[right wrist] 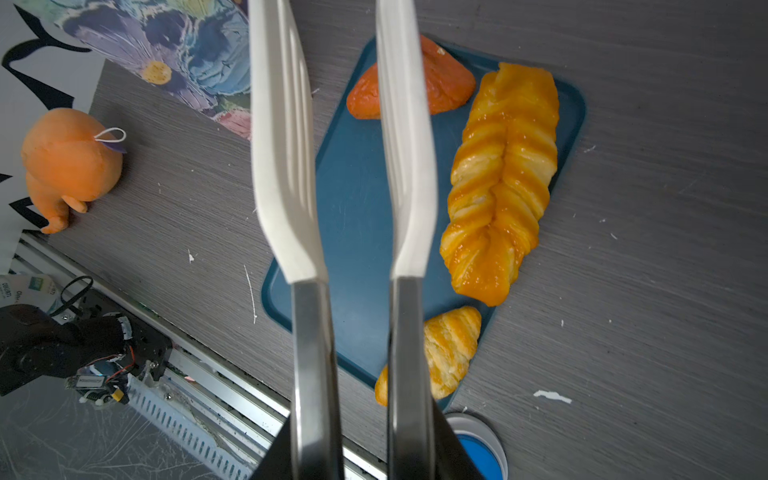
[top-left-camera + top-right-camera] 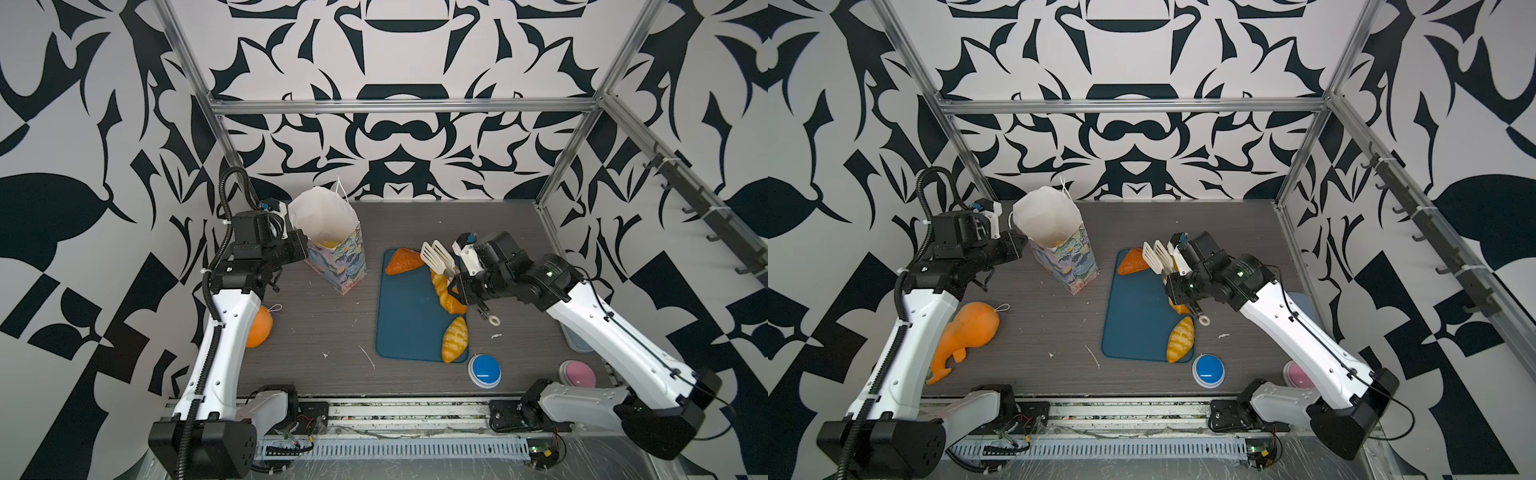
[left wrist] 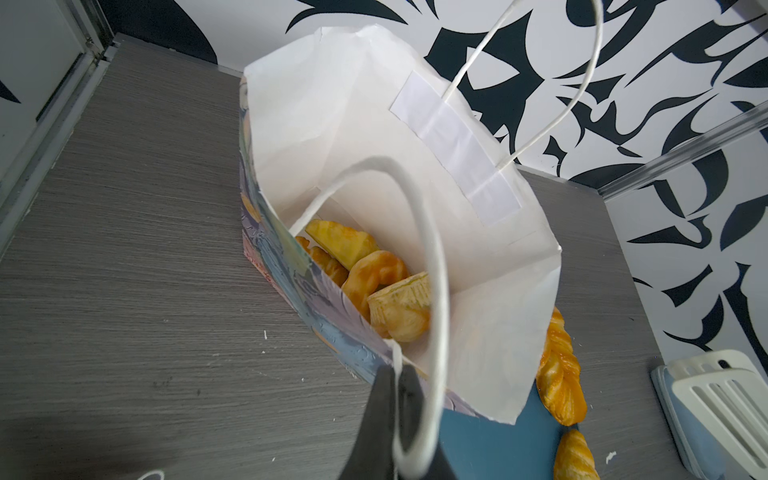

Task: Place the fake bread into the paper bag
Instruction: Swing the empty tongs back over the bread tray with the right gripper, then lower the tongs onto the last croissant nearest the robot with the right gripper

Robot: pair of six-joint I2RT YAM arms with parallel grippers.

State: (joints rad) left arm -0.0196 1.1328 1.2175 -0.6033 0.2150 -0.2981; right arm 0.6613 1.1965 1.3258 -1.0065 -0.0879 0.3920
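our left gripper [image 3: 394, 380] is pinched tight on one string handle [image 3: 435, 270] of the paper bag [image 2: 338, 262], which stands at the far left of the table [image 2: 316, 316] with its mouth open. several pieces of fake bread [image 3: 374, 274] already lie at its bottom. our right gripper [image 1: 361, 455] clamps the stems of the tongs [image 1: 284, 174], whose white blades are spread with nothing between them, over the blue tray [image 1: 357, 216] right of the bag. three pieces wait there: the dark triangle [image 1: 446, 83] at the far end, the braided loaf [image 1: 500, 183] along the right edge, and the croissant [image 1: 451, 353] at the near right corner. for the next pick, we'd set the blades astride one piece across its narrow width. we'd squeeze gently since the gloss may slip, carry it clear of the rim and let go well inside.
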